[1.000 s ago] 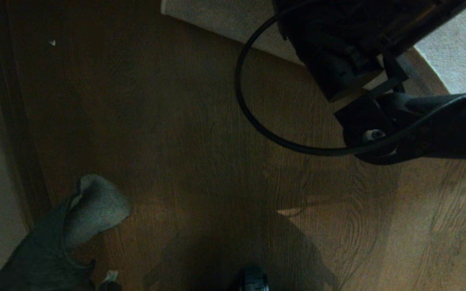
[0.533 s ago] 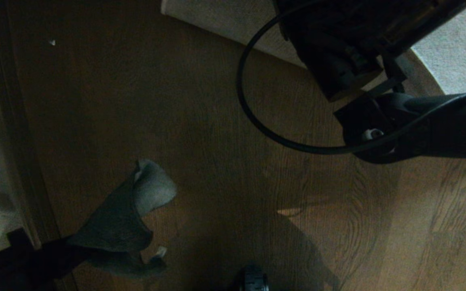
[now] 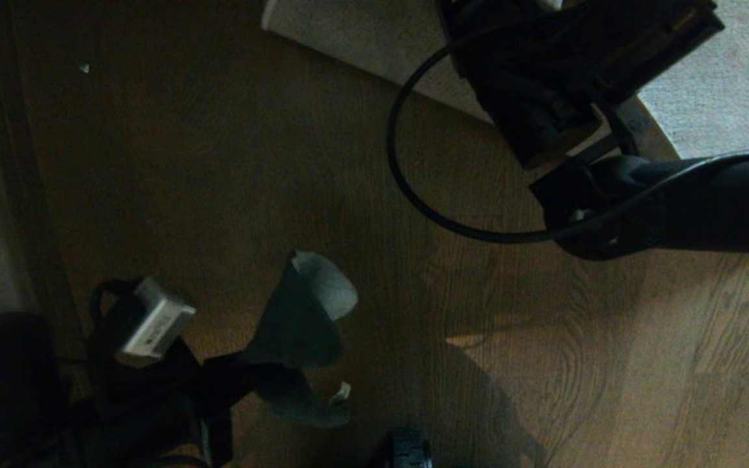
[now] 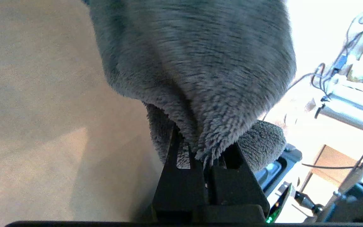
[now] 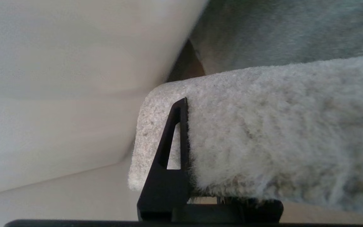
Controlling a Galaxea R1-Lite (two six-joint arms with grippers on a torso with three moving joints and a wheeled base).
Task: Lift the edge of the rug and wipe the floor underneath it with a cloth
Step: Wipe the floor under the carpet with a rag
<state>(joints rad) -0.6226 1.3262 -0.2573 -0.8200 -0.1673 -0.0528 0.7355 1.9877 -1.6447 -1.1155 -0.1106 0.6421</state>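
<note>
Left hand point(image 4: 205, 157), near left, fingers clamped on small plush grey microfibre cloth point(image 3: 306, 312); cloth hangs in soft folds above the brown, wavy-grained, slightly glossy wooden floor point(image 3: 251, 162). Right hand point(image 5: 200, 189), far right, pinched on the light grey short-pile rug edge point(image 5: 263, 132), square corner raised off the boards; paler flat backing shows.

no text, label, brand or number can be read in any view; the small white box point(image 3: 153, 325) shows only unreadable marks.
</note>
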